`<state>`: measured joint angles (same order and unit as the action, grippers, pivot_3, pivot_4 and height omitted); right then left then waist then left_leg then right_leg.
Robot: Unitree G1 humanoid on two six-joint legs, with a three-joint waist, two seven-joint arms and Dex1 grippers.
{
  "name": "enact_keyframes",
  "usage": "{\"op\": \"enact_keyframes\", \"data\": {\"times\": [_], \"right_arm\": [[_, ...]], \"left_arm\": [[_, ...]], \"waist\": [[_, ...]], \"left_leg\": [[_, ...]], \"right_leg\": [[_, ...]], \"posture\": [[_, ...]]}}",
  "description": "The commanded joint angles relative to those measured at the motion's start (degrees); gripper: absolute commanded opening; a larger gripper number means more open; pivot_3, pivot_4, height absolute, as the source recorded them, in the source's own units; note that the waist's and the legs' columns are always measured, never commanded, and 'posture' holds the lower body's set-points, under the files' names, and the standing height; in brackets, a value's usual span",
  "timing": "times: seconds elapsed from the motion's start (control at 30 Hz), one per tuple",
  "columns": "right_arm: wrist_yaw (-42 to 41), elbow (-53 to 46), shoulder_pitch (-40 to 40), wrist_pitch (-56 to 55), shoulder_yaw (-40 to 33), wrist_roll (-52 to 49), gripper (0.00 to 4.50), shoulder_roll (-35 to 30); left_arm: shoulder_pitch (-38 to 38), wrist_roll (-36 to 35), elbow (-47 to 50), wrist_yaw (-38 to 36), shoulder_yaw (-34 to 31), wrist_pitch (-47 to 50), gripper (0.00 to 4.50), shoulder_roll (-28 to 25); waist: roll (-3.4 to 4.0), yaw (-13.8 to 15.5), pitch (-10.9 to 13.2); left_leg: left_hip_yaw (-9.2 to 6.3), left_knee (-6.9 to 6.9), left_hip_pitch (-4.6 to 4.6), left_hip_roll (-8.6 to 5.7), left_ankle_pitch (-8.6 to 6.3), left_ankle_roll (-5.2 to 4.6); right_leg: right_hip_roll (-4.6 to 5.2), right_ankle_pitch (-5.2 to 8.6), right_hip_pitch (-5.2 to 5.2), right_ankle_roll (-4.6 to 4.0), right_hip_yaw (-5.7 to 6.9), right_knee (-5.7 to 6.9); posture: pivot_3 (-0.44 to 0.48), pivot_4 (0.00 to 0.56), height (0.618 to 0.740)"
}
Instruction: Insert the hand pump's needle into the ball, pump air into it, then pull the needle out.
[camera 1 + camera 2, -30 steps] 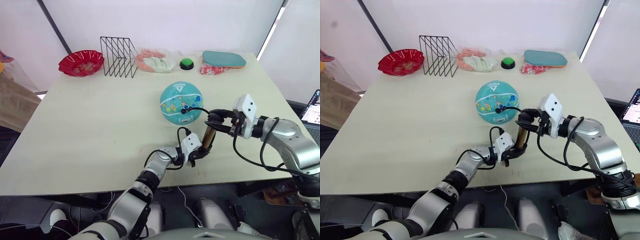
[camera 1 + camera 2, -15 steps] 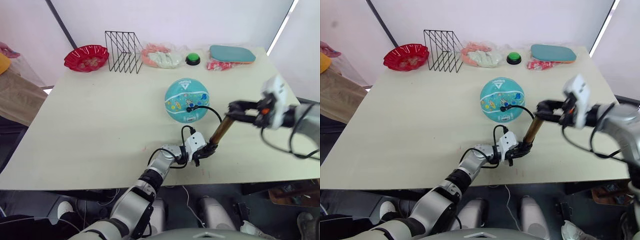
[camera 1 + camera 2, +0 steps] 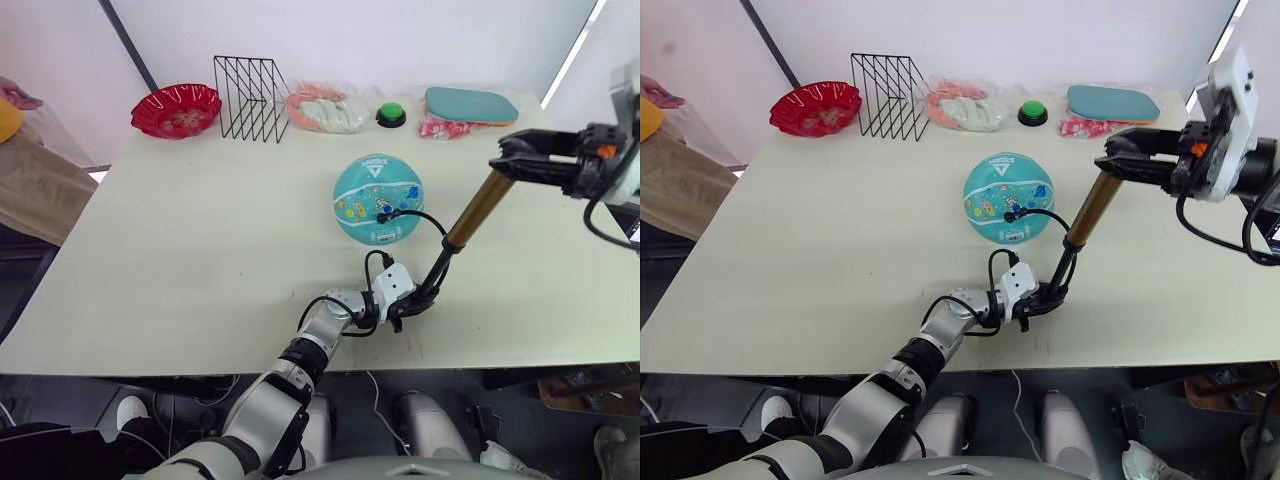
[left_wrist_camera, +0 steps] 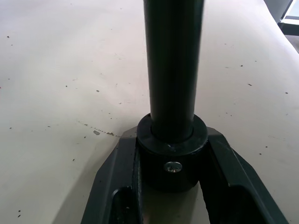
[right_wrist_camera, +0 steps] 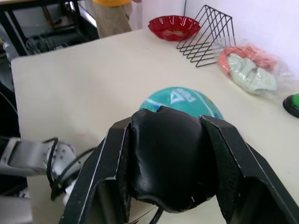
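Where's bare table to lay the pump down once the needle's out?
The widest bare stretch is the table's left half, between the red bowl with the wire rack and the near edge. A smaller patch lies right of the ball. The far edge is crowded, as is the area in front of the ball, where the hose and hand pump stretch.

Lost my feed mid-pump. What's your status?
Left gripper shut on pump base; right gripper shut on T-handle, hand pump extended. Needle in ball. Nothing in the way.
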<state>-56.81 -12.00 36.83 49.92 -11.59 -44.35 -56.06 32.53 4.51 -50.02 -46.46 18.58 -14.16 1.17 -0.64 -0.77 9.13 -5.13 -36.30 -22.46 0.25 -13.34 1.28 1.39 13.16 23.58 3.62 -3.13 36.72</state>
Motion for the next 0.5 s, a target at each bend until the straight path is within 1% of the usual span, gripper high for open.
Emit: {"op": "enact_keyframes", "data": {"times": [0.03,0.13,0.23,0.33,0.4,0.5], "right_arm": [[0.0,-1.2,-5.3,-3.7,4.1,4.1,1.64,2.2],[-0.4,-0.6,-10.8,-8.4,8.5,8.9,1.64,4.0],[0.7,0.1,-15.4,-12.0,13.6,12.5,1.64,7.9],[2.0,2.8,-17.8,-15.0,20.5,17.6,1.64,13.0],[3.1,3.9,-19.2,-15.6,23.6,19.0,1.64,17.3],[2.8,4.4,-19.7,-17.6,25.9,22.6,1.64,18.5]], "left_arm": [[-2.6,1.3,-3.5,0.4,0.4,2.8,1.07,-1.1],[-2.7,1.4,-3.3,0.5,0.3,3.0,1.07,-1.0],[-2.8,1.4,-3.0,0.6,0.2,3.3,1.07,-1.1],[-3.0,1.5,-2.8,0.5,0.2,3.5,1.07,-1.1],[-2.9,1.6,-2.7,0.5,0.2,3.5,1.07,-1.1],[-2.7,1.5,-2.4,0.5,0.1,3.7,1.07,-1.1]], "waist": [[0.03,-0.3,0.0],[-0.07,-0.4,-0.1],[-0.31,-0.8,-0.5],[-0.54,-1.5,-1.0],[-0.67,-1.7,-1.1],[-0.89,-1.7,-1.3]], "left_leg": [[0.02,0.0,0.06,0.01,0.0,0.0],[0.04,-0.01,0.36,0.07,0.0,0.0],[0.03,0.03,0.61,0.18,-0.01,0.0],[0.01,0.05,0.68,0.23,-0.01,0.01],[0.01,0.06,0.77,0.27,-0.01,0.01],[-0.02,0.08,0.91,0.36,-0.01,0.02]], "right_leg": [[0.0,0.0,-0.04,0.0,-0.01,0.01],[-0.06,0.02,-0.24,-0.02,-0.01,0.04],[-0.18,0.16,-0.45,-0.24,0.01,0.04],[-0.24,0.16,-0.5,-0.24,0.0,0.04],[-0.27,0.17,-0.61,-0.25,0.0,0.04],[-0.37,0.17,-0.75,-0.25,0.03,0.03]], "posture": [[0.0,0.15,0.74],[0.0,0.15,0.74],[0.0,0.15,0.74],[0.0,0.15,0.74],[0.0,0.15,0.74],[0.0,0.15,0.74]]}}
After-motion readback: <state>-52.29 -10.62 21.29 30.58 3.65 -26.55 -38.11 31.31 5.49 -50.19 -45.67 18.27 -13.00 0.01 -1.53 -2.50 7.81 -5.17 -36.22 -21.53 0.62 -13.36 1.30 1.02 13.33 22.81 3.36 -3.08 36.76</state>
